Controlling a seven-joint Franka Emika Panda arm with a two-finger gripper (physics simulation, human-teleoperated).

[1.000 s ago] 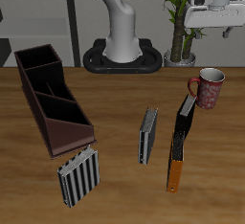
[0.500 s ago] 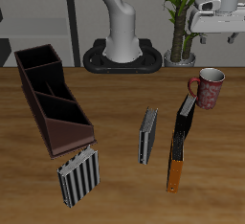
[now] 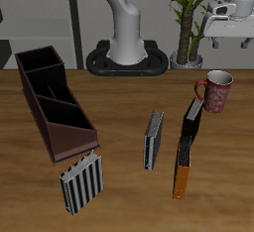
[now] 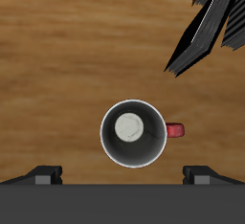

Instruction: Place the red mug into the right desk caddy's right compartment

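On the table, red mug [image 3: 216, 90] upright, nothing inside.

Red mug [image 3: 216, 90] upright, pincer [image 3: 226, 20] high above.

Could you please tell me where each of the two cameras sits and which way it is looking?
Exterior view: sits in front of and above the table, looking down and back at the robot's base; the arm's gripper shows high above the mug, with the caddy across the table.
Wrist view: sits on the gripper, facing straight down into the mug; only the two fingertips show.
Shared: the mug and the dark book beside it.
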